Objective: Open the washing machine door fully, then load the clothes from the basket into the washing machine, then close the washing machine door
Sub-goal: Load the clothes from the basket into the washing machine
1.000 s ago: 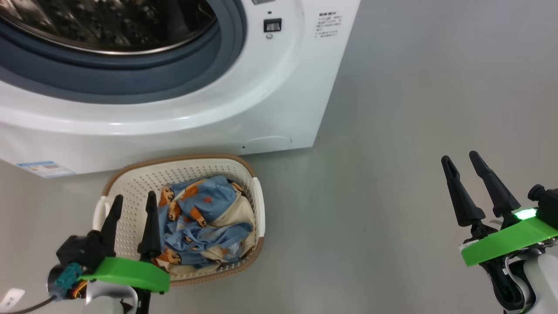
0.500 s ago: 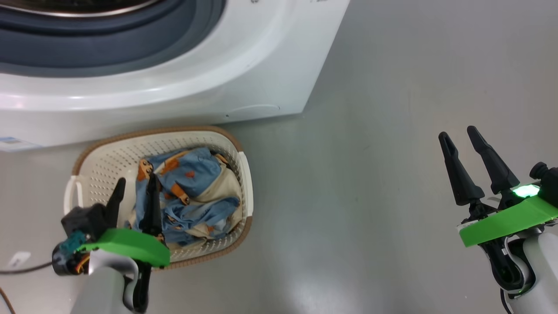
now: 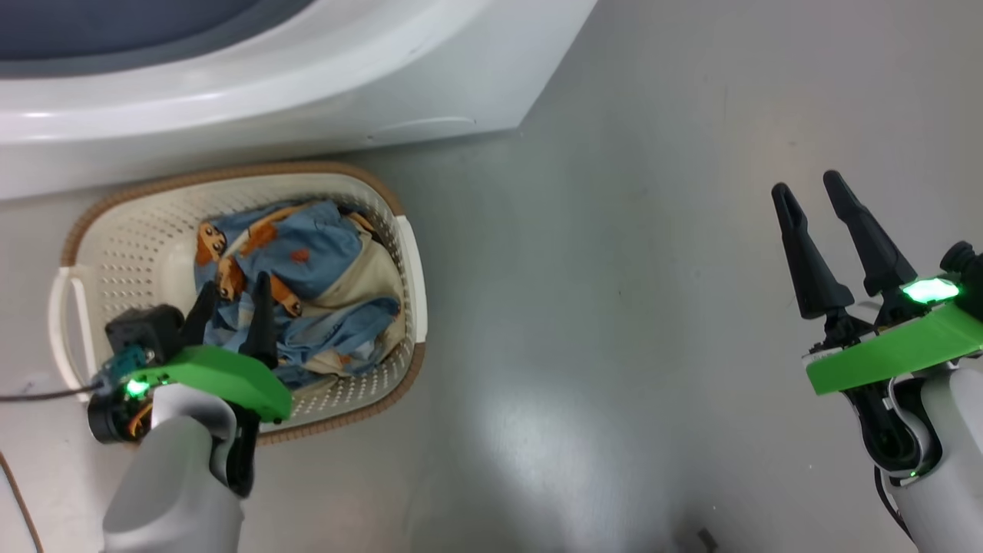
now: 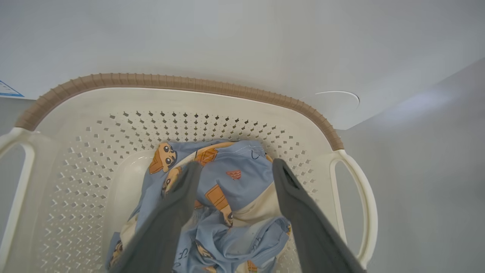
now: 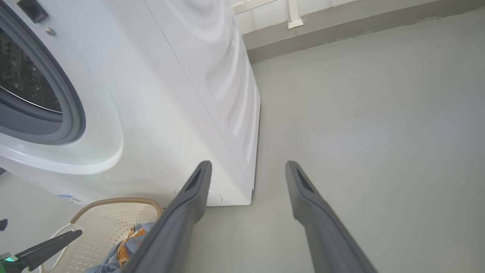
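Note:
The cream perforated basket (image 3: 130, 238) with its brown rim (image 4: 182, 81) stands on the floor against the front of the white washing machine (image 3: 307, 77). The light-blue clothes (image 3: 307, 261) with orange-brown faces lie heaped inside it. My left gripper (image 3: 236, 290) hangs open just above the heap, and in the left wrist view its fingers straddle the clothes (image 4: 235, 178) without holding them. My right gripper (image 3: 806, 186) is open and empty over bare floor far to the right. The right wrist view shows the washing machine's grey gasket and drum opening (image 5: 38, 94) uncovered. The washing machine door is out of view.
Grey floor (image 3: 614, 307) stretches wide between the basket and my right arm. A dark cable (image 3: 38, 395) runs along the floor at the lower left. A blue label sticker (image 4: 7, 89) sits low on the washer's front. A wall base (image 5: 341, 30) lies behind the machine.
The head camera has tilted down, so the washer slid partly up out of the picture. My left gripper has moved from the basket's left part to over the clothes. Both grippers stay open.

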{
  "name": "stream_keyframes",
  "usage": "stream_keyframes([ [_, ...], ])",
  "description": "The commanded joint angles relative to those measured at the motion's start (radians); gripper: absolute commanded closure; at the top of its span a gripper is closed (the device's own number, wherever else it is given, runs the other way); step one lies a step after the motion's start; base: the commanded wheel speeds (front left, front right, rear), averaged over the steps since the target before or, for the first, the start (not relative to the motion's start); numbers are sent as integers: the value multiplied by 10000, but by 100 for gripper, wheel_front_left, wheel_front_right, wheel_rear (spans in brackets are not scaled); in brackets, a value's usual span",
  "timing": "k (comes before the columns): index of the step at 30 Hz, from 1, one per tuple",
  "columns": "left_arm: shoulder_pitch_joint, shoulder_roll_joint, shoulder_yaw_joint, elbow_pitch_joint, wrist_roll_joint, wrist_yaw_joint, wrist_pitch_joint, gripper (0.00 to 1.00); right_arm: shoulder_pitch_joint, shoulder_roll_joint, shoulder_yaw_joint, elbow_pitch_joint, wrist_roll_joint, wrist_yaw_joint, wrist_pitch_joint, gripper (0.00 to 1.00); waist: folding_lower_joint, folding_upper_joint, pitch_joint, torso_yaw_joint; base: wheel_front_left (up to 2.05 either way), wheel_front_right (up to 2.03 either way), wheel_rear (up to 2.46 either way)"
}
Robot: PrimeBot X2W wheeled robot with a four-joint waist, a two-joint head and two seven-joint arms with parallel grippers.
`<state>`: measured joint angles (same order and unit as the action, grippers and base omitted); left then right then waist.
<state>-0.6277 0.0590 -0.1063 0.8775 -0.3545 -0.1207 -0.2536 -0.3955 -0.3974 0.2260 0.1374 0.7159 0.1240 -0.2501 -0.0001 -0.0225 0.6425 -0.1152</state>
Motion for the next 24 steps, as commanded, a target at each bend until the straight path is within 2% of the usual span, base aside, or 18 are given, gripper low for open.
stream_keyframes([
  [1,-68,288,184,65,-50,-66,-82,0,135,-84,217,-238,112,67,-117,0,1,0,384,-106,0,0,0],
  [13,-1602,573,-184,2369,-777,-97,38,0,-385,87,245,-300,198,67,-117,0,1,0,1348,-541,0,0,0],
  [24,-2281,911,-658,3373,-1819,-98,776,0,-753,353,151,-395,226,67,-117,0,1,0,2184,-1071,0,0,0],
])
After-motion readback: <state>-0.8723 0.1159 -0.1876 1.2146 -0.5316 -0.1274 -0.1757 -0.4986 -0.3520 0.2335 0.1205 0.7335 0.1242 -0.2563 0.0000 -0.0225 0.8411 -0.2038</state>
